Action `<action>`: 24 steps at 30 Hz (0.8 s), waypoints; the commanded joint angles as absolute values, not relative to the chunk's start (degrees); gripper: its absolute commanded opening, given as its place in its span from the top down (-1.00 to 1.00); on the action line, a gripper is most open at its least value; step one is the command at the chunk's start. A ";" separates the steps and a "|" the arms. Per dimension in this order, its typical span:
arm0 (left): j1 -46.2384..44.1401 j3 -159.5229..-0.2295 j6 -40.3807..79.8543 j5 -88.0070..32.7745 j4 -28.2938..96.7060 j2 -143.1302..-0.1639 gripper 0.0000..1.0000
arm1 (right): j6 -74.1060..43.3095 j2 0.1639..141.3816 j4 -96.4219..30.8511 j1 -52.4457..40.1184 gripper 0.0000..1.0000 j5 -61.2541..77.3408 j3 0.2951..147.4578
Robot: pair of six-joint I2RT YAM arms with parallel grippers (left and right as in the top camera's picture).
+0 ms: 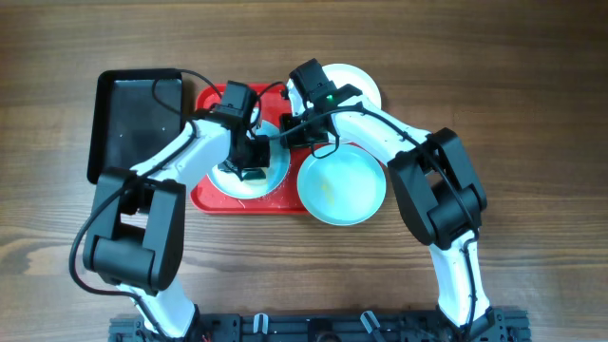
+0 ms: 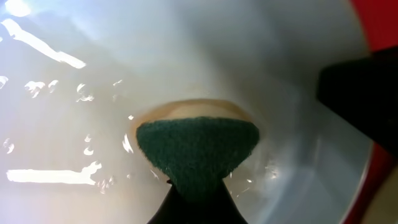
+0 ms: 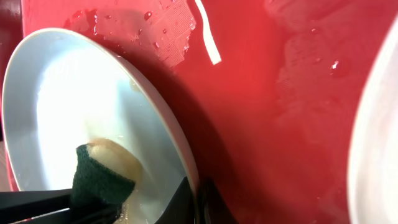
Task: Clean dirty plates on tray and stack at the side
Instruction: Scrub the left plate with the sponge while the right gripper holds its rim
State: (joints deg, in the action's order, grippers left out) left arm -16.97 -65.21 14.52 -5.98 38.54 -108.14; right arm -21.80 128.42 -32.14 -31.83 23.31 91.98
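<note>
Pinching a green-faced sponge (image 2: 198, 152), the left fingers (image 2: 198, 211) press it onto a pale mint-blue plate (image 3: 68, 93); the right fingers (image 3: 177, 205) grip that plate's rim. It sits on the red tray (image 3: 267, 106), a second mint-blue plate (image 1: 342, 185) partly on the tray just beside.

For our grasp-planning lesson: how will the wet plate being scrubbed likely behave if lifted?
The plate is probably stiff: no flex under the sponge. Droplets and glare suggest a slippery surface. Shallow and round, it might tip.

Our left arm (image 1: 176, 152) and right arm (image 1: 385, 128), white tubes, big black joints (image 1: 133, 223), thin black cables (image 1: 80, 237), tiny green light (image 1: 329, 96)
</note>
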 commanded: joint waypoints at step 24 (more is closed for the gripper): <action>-17.10 -61.30 10.68 -7.73 42.13 -112.38 0.92 | -23.75 130.10 -31.79 -31.59 0.91 25.61 92.86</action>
State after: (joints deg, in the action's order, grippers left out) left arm -15.99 -64.55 15.25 4.01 47.99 -107.15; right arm -22.48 128.49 -32.08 -32.64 25.69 91.98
